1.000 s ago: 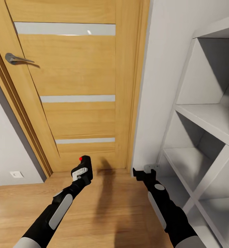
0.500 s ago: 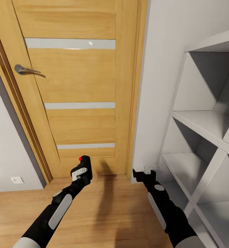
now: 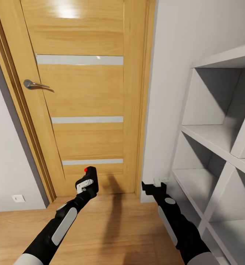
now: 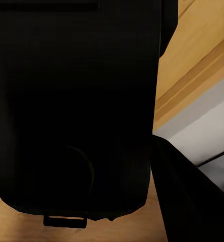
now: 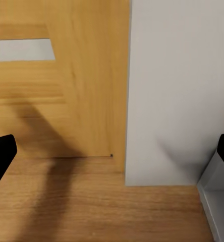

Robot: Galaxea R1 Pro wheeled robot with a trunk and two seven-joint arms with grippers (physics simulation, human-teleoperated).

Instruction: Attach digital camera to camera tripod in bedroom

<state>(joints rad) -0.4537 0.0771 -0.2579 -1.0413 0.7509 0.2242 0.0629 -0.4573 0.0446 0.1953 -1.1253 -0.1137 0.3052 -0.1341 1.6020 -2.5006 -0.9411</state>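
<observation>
Camera carried to a closed wooden door.
The left gripper (image 3: 86, 184) is clamped on the digital camera (image 3: 91, 177), a matte black block standing upright, red dot on top, at 5 o'clock from the door handle (image 3: 34, 85). The right gripper (image 3: 153, 186) is spread wide, holding nothing, beside smooth white shelving (image 3: 214, 136).

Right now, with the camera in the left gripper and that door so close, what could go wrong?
The camera sticks out ahead of the left gripper near the wooden door, so rolling forward might knock it loose. The open right gripper is close beside the white shelf unit and could clip it when turning.
</observation>
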